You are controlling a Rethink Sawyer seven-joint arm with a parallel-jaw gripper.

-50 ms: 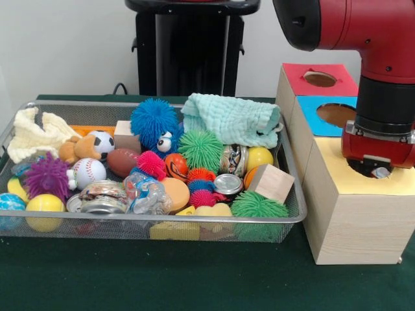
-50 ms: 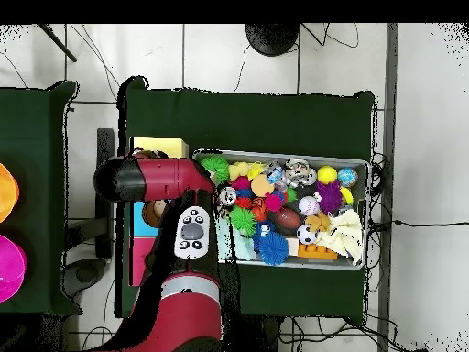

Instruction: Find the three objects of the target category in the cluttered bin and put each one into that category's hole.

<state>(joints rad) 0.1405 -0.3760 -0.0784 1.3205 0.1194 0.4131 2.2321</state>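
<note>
Claw [image 1: 378,170] down over round hole in yellow-topped wooden box [image 1: 363,220], right of wire mesh bin [image 1: 293,194]; open or shut: can't tell, nothing seen held. Bin on green-covered bench [image 1: 130,278], packed w/ clutter: spiky balls, small wooden cube [image 1: 271,183], baseball [image 1: 87,172], metal-lidded jars, cloths, all well apart from claw. Blue-topped box [image 1: 324,116] & red-topped box [image 1: 318,81] behind.

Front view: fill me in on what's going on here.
The red arm hangs over the sorting box, with its pincer at the hole in the yellow lid; what it holds, if anything, is hidden. The mesh bin beside the box is packed with balls, spiky toys, cans and cloths.
</note>
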